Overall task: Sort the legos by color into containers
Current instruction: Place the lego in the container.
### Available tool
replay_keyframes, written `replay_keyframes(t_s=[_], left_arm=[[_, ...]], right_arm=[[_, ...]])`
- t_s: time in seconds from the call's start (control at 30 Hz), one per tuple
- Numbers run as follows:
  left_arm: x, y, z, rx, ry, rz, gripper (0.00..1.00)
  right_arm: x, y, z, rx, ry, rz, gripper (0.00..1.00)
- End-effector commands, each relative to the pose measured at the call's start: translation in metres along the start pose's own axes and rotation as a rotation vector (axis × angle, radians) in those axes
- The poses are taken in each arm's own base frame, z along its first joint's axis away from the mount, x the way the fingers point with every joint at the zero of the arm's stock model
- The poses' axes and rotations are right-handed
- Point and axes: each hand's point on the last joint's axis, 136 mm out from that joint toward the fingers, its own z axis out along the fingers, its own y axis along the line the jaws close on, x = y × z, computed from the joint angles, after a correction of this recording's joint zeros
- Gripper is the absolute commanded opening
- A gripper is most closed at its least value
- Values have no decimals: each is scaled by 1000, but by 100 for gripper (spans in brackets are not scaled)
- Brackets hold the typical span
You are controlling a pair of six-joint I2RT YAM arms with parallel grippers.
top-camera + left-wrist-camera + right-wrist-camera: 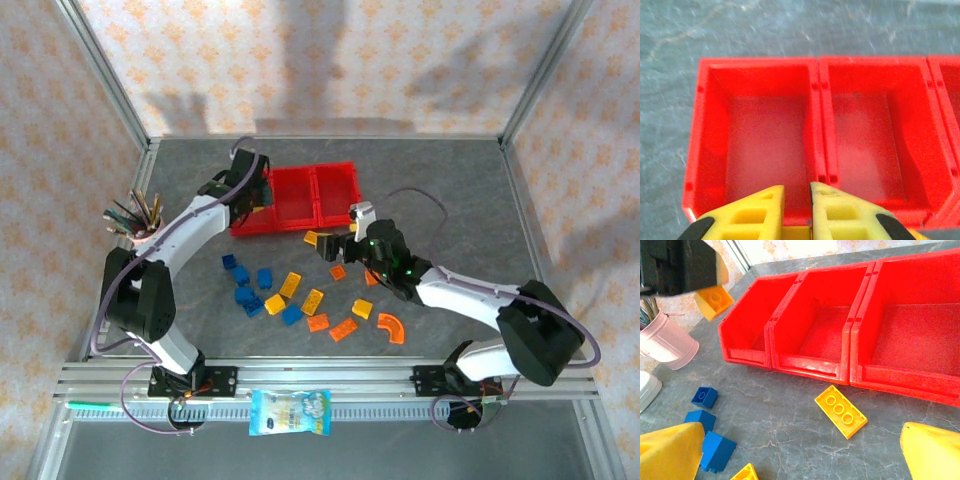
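Note:
The containers (318,205) are three joined red bins, and the ones I can see into hold nothing. My left gripper (256,196) hangs over the leftmost bin (765,135), shut on a yellow lego (714,300) that shows between its fingers (795,233). My right gripper (337,244) is open just in front of the bins, low over a flat yellow lego (841,411) that lies on the table between its spread fingers. Several loose legos in blue (245,296), yellow (313,301) and orange (391,327) lie scattered in front of the containers (850,347).
A pink pen cup (130,225) stands left of the bins, close to the left arm. A blue-and-white snack packet (290,412) lies on the front rail. Metal frame posts border the table at left and right.

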Motion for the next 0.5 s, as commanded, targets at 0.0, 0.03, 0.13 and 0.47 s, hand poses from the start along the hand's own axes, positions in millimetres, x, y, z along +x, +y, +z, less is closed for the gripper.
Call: replay_keyframes(t_s=[0.0, 0.03, 0.13, 0.47], left_arm=[[-26, 5, 13, -2, -61, -57, 17], [-30, 7, 18, -5, -73, -70, 18], [-36, 9, 33, -14, -80, -84, 18], [-43, 13, 44, -21, -58, -108, 35]], right_arm=[[-13, 7, 9, -10, -33, 26, 100], [-13, 7, 13, -12, -32, 36, 100], [-14, 10, 20, -17, -22, 57, 100], [-32, 16, 6, -18, -42, 43, 100]])
